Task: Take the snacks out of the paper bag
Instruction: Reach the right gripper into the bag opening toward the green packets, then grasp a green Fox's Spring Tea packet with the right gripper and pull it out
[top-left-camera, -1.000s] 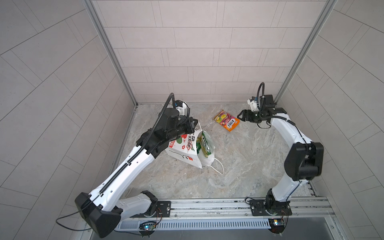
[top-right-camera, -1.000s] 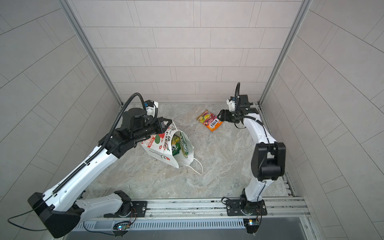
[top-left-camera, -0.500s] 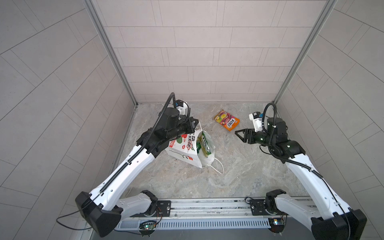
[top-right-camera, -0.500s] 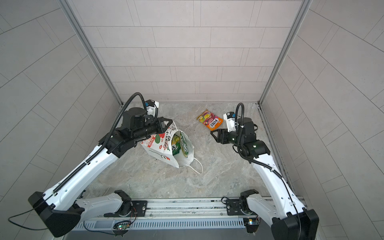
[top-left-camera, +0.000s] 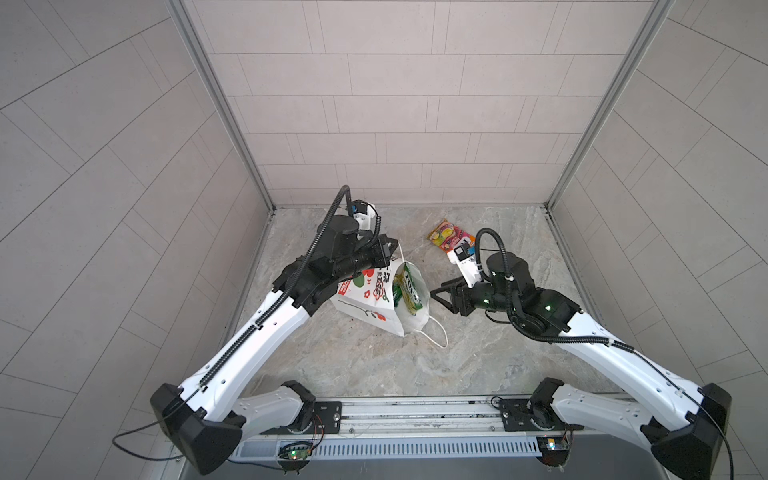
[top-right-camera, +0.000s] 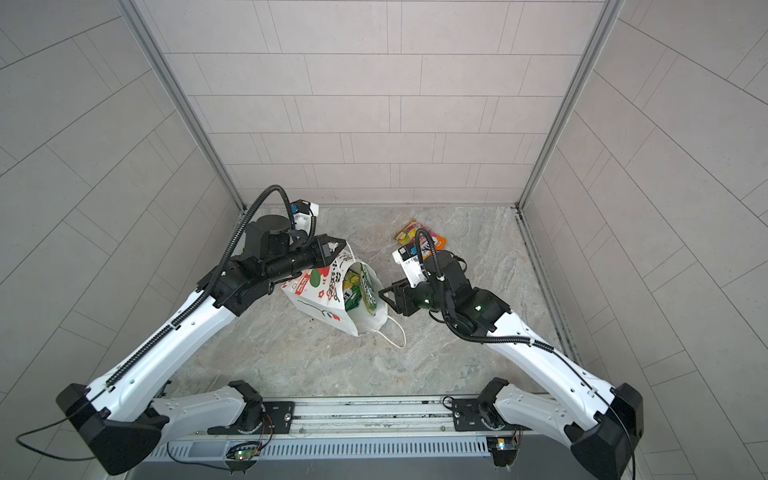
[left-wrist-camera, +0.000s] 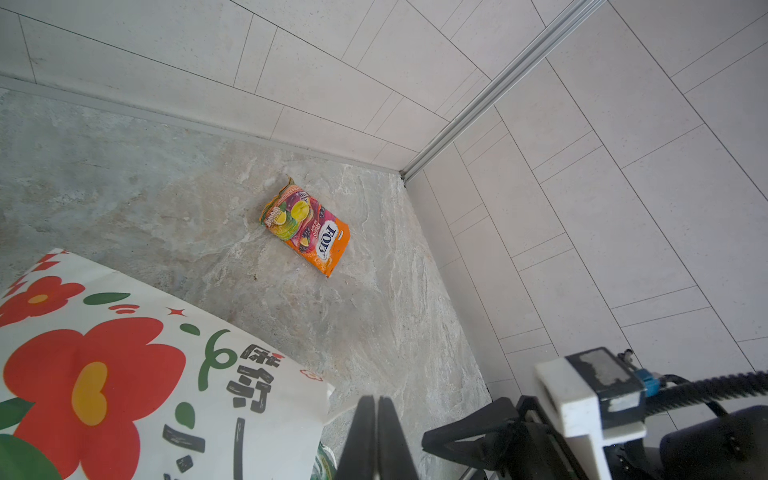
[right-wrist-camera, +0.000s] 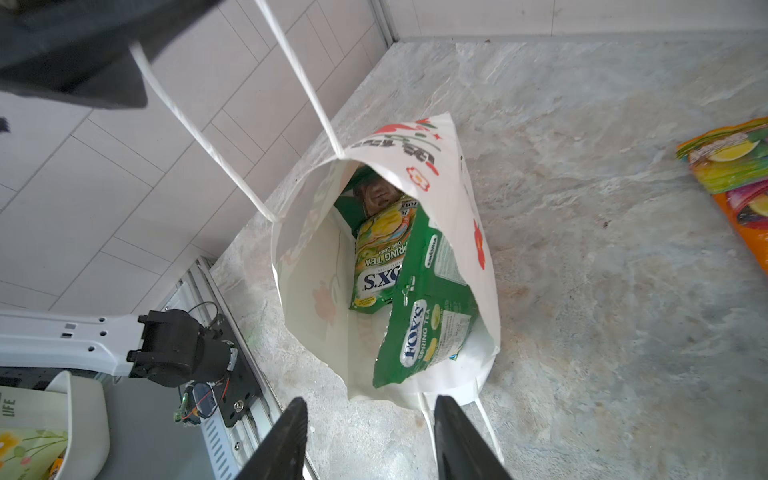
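The left gripper (top-left-camera: 390, 249) is clamped on the handle (right-wrist-camera: 309, 93) of the bag (top-left-camera: 365, 309), holding its mouth tipped toward the right gripper (right-wrist-camera: 370, 405). That gripper's jaws stand apart and empty just outside the opening. Straight ahead of it, inside the mouth, lies a green packet (right-wrist-camera: 424, 332), long axis running across the mouth, with a second green packet (right-wrist-camera: 380, 253) deeper in. The orange packet (left-wrist-camera: 307, 228) lies out on the floor (top-left-camera: 374, 365), well apart. The right arm is the nearer one to reach in.
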